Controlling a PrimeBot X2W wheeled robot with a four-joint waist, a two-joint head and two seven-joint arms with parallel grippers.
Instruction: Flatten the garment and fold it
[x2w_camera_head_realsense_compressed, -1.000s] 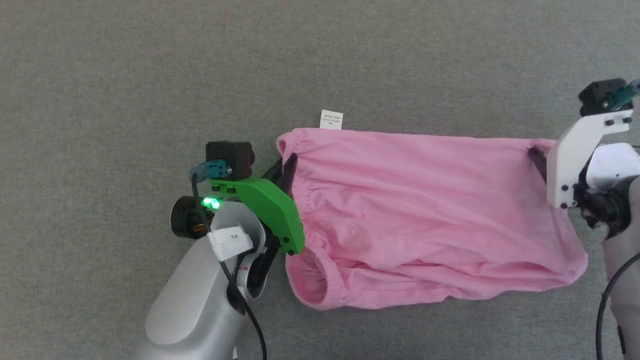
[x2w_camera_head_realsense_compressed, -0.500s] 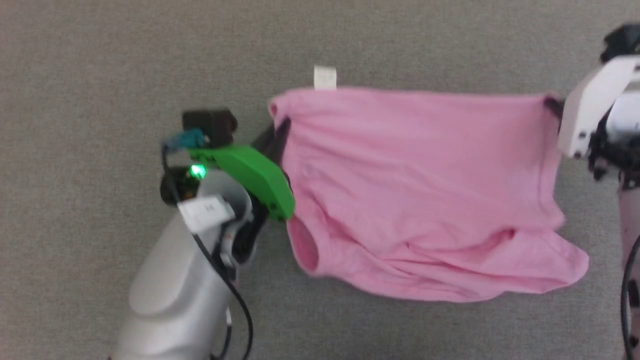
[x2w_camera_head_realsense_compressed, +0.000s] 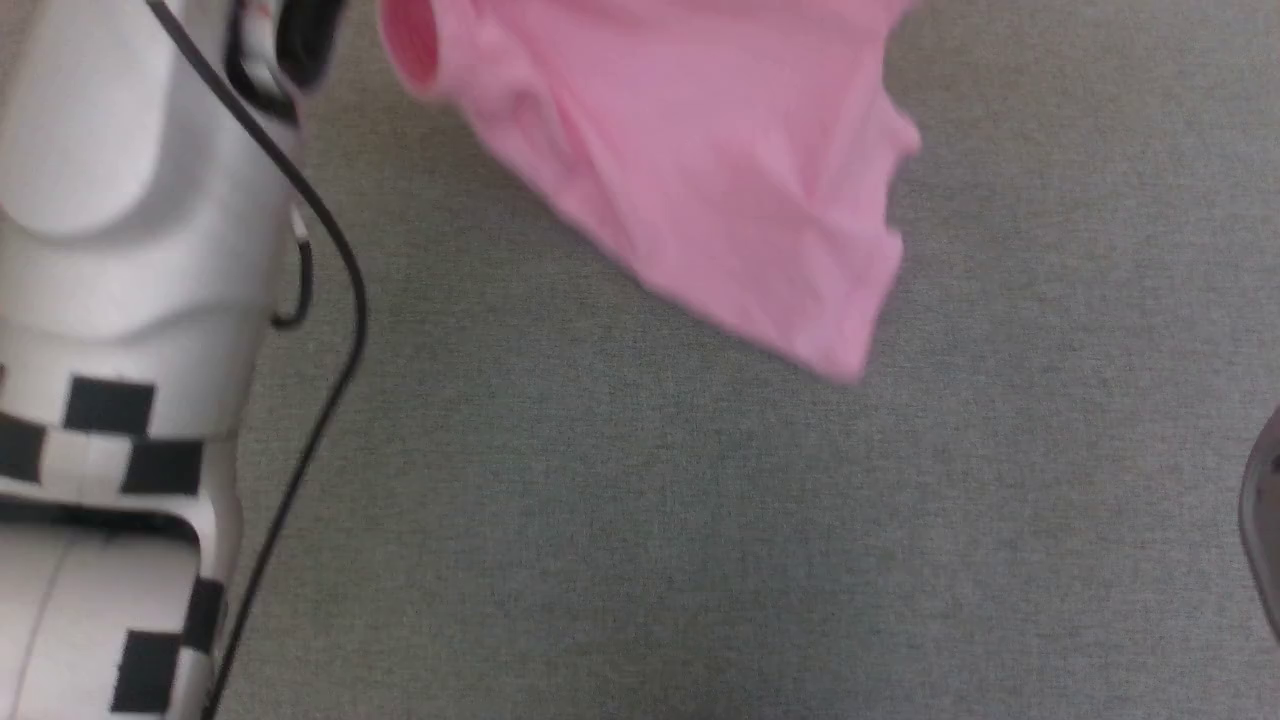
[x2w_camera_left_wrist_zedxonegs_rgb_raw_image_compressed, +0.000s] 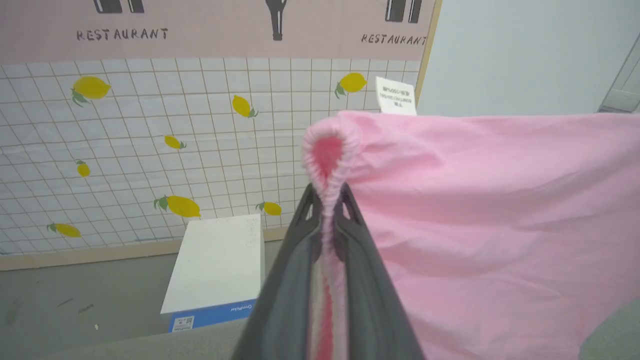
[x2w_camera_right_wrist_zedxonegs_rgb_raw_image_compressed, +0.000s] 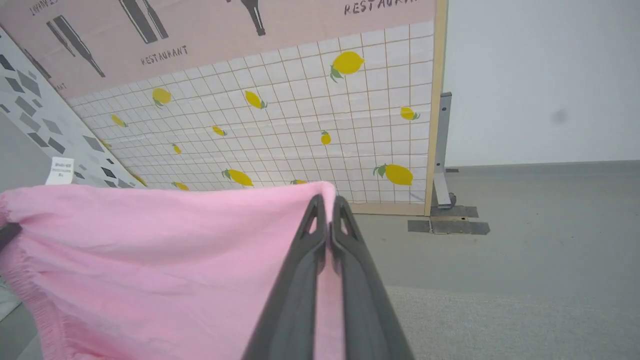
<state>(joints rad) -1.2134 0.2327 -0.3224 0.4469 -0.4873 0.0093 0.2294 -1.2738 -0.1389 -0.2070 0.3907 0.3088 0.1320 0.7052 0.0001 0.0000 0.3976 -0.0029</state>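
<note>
The pink garment (x2w_camera_head_realsense_compressed: 690, 160) hangs in the air above the grey surface, its lower part drooping to a point in the head view. My left gripper (x2w_camera_left_wrist_zedxonegs_rgb_raw_image_compressed: 327, 192) is shut on the gathered elastic waistband (x2w_camera_left_wrist_zedxonegs_rgb_raw_image_compressed: 330, 150), which loops above the fingertips. A small white label (x2w_camera_left_wrist_zedxonegs_rgb_raw_image_compressed: 396, 96) sticks up from the top edge. My right gripper (x2w_camera_right_wrist_zedxonegs_rgb_raw_image_compressed: 327, 202) is shut on the opposite top corner of the garment (x2w_camera_right_wrist_zedxonegs_rgb_raw_image_compressed: 165, 255), and the cloth stretches between the two. The label (x2w_camera_right_wrist_zedxonegs_rgb_raw_image_compressed: 59, 171) also shows far left in the right wrist view.
My pale left forearm (x2w_camera_head_realsense_compressed: 110, 200) with a black cable (x2w_camera_head_realsense_compressed: 335, 290) and checkered markers fills the head view's left. Grey carpet-like surface (x2w_camera_head_realsense_compressed: 700, 520) lies below. A lemon-patterned wall panel (x2w_camera_left_wrist_zedxonegs_rgb_raw_image_compressed: 150, 125) and a white box (x2w_camera_left_wrist_zedxonegs_rgb_raw_image_compressed: 217, 262) stand beyond.
Both grippers have lifted the garment off the surface, and it now hangs between them. The grippers have moved up and forward, so they have left the head camera's picture at its top edge.
</note>
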